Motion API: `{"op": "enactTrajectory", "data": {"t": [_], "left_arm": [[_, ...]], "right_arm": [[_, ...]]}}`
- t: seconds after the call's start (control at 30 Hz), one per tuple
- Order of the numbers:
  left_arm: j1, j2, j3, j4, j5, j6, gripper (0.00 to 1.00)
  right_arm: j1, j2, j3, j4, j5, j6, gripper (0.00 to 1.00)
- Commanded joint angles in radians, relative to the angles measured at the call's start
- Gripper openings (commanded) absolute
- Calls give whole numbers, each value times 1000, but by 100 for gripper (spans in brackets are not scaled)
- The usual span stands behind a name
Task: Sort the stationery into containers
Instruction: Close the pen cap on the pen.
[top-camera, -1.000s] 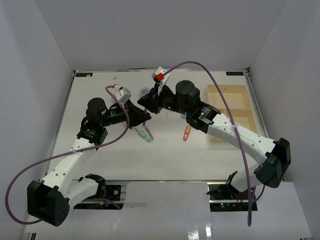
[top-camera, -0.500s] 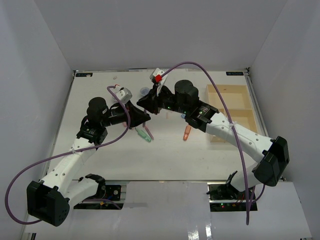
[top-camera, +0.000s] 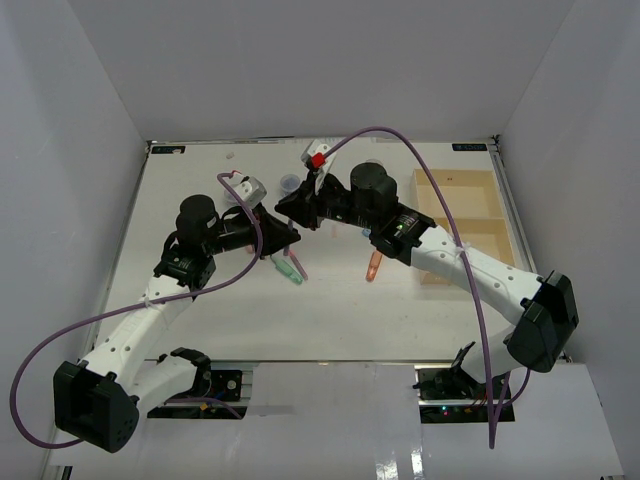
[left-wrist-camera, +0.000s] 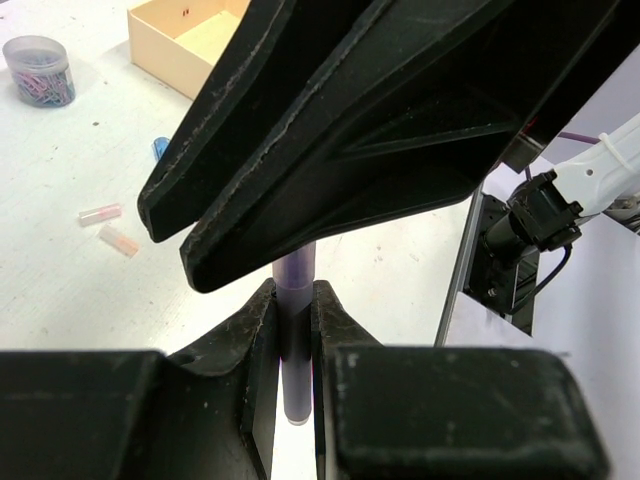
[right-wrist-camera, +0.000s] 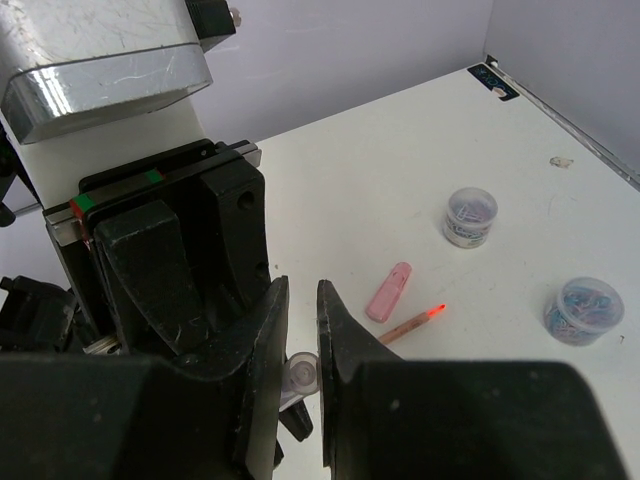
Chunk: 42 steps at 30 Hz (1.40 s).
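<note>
Top view: left hand (top-camera: 290, 233) and right hand (top-camera: 288, 208) meet tip to tip over mid-bench (top-camera: 200, 180), well left of the tray (top-camera: 460, 195); left wrist view: left hand clamped on a purple pen (left-wrist-camera: 297, 340); right wrist view: right hand closed about that pen's end.

Left arm (top-camera: 130, 335), right arm (top-camera: 490, 278): white links, black joints. Purple cable (top-camera: 400, 133) along each. Jaws black, scuffed. Red tab (top-camera: 318, 158) on right wrist.
</note>
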Motion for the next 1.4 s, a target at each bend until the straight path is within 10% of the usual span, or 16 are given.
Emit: {"op": "enactTrajectory", "data": {"t": [0.0,1.37], "left_arm": [[18,-108,179,484,-133,-8,0],[15,-87,-45,400,27,-31,3]], "right_arm": [[34,112,-165,-555,-148,-1,8],[34,-23,-7,-393,1,110,8]]}}
